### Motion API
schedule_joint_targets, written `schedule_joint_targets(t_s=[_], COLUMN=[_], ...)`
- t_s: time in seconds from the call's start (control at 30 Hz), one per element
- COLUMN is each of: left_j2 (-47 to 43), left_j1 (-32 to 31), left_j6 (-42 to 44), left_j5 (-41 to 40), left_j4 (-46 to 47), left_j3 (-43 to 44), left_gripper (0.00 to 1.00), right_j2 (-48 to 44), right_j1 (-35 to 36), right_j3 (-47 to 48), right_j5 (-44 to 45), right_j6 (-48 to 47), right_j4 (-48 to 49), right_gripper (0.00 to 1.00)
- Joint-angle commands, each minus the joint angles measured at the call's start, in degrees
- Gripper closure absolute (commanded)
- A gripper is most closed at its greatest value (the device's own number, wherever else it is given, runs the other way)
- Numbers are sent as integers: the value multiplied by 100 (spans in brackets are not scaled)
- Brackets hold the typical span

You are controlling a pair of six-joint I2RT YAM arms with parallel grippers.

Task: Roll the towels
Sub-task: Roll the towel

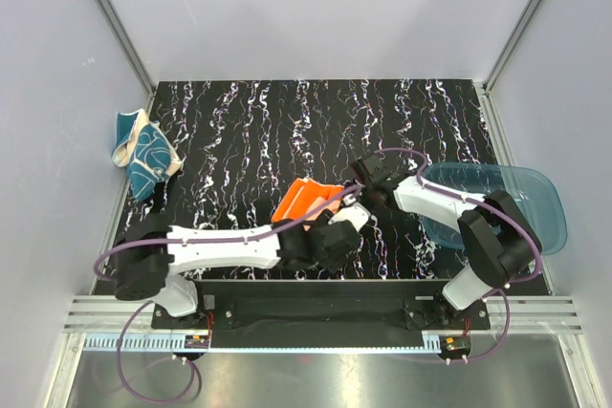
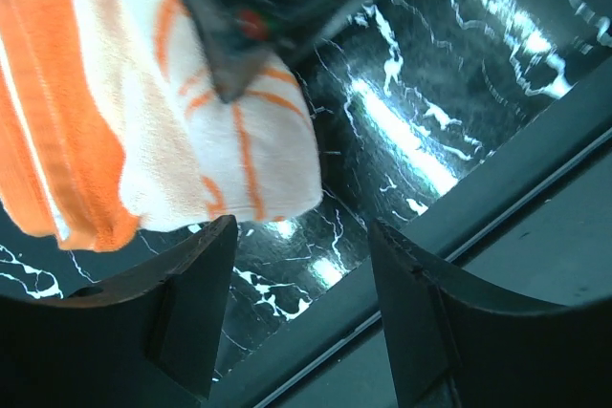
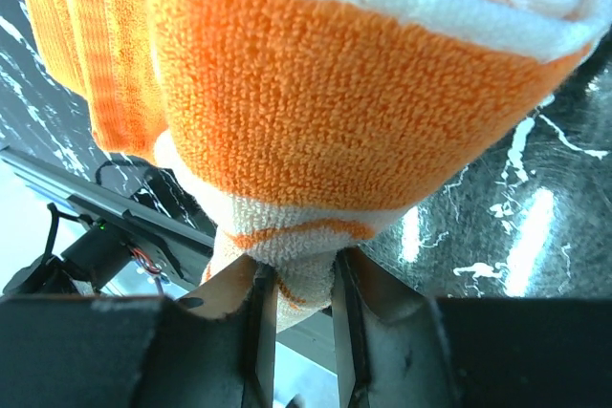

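The orange and peach towel [image 1: 306,200] lies folded on the black marbled table near the front middle. My right gripper [image 1: 349,205] is shut on its white-and-orange edge; the right wrist view shows the cloth [image 3: 316,112] pinched between the fingers [image 3: 256,332] and bunched above them. My left gripper [image 1: 337,234] is open and empty just in front of the towel; in the left wrist view the towel [image 2: 163,131] sits beyond its spread fingers [image 2: 196,303]. The teal towel [image 1: 145,154] with white swirls lies crumpled at the far left edge.
A translucent blue plastic tray [image 1: 531,200] sits at the right, partly over the table edge. Grey walls enclose the table [image 1: 287,121]. A black front rail [image 2: 535,236] runs along the near edge by the arm bases.
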Motion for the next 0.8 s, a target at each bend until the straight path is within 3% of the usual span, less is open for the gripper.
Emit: schedule_joint_targets(t_s=[0.0, 0.6, 0.77], left_j2=[449, 1593, 1848], left_j1=[-159, -265, -28], left_j6=[-7, 124, 134], left_j5=[-854, -1329, -1005], left_j4=[62, 694, 1090], left_j3=[310, 293, 82], left_gripper=[38, 36, 30], right_j2=[69, 236, 306], right_j1=[70, 140, 149], right_j3=[248, 397, 468], right_j5=[250, -109, -259], right_j6=[-128, -154, -251], right_j4=[-571, -598, -659], right_gripper=[84, 84, 84])
